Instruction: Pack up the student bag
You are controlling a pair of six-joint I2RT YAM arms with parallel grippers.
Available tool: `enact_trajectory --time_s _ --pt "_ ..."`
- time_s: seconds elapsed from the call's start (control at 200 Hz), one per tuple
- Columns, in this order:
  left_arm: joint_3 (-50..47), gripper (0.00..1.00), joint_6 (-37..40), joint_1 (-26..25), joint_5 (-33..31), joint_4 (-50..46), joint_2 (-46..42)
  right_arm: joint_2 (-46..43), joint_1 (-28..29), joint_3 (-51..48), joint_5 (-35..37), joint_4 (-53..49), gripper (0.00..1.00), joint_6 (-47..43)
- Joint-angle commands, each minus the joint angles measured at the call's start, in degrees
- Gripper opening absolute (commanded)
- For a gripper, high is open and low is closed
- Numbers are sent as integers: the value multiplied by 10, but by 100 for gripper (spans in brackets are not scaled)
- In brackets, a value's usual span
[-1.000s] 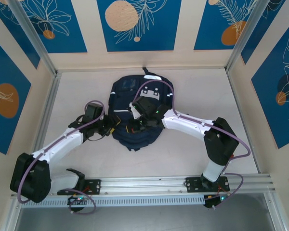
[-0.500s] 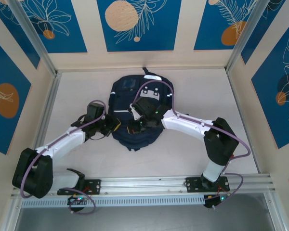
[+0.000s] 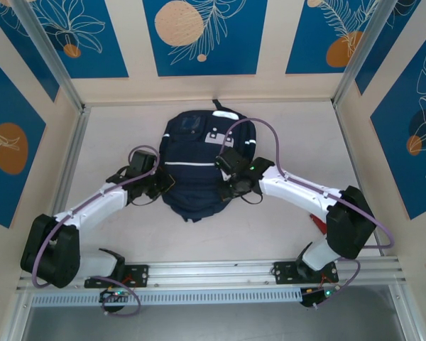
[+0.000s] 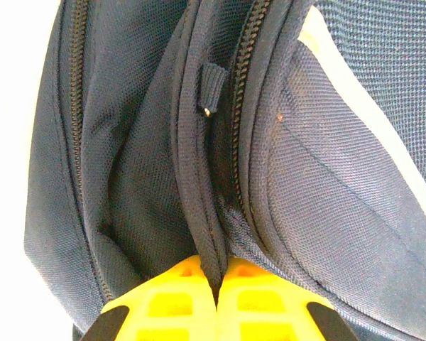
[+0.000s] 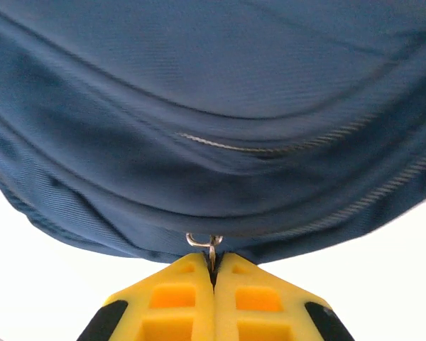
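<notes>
Right tool (image 5: 214,266) slid right, gripping zip pull (image 5: 204,242) — left tool (image 4: 216,275) nips student bag (image 3: 192,150); pale table (image 3: 113,131), blue walls (image 3: 199,35)

Your student bag (image 3: 193,150) lies flat on the table (image 3: 284,135), about centre and a little toward 12 o'clock. Its black top loop (image 3: 216,106) points to 12 and its rounded far end to 6. It's dark navy fabric, with a white stripe (image 3: 192,165) running across from 9 to 3 and pale patches (image 3: 214,133) on the 12 o'clock side of that. Close up, you see zipper tracks (image 4: 236,106) along folded seams, a short fabric tab (image 4: 211,87) and a small metal ring (image 5: 210,245) at the edge.
</notes>
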Motion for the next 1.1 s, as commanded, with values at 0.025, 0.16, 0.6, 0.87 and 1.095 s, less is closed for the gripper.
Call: enact_trajectory --time_s 0.025,0.16,0.6,0.87,1.095 --pt "14 0 43 16 -69 -71 -13 -11 -33 -10 40 -29 0 -55" --pt "17 0 69 24 -75 -102 -27 4 -74 1 38 -19 0 -93" --pt "28 0 191 48 -43 -183 -36 106 -207 112 -70 -7 0 -158" --pt "32 0 217 56 -10 -177 -35 156 -225 184 -56 -13 0 -94" --pt "52 1 225 56 13 -185 -44 159 -231 202 -84 -29 11 -56"
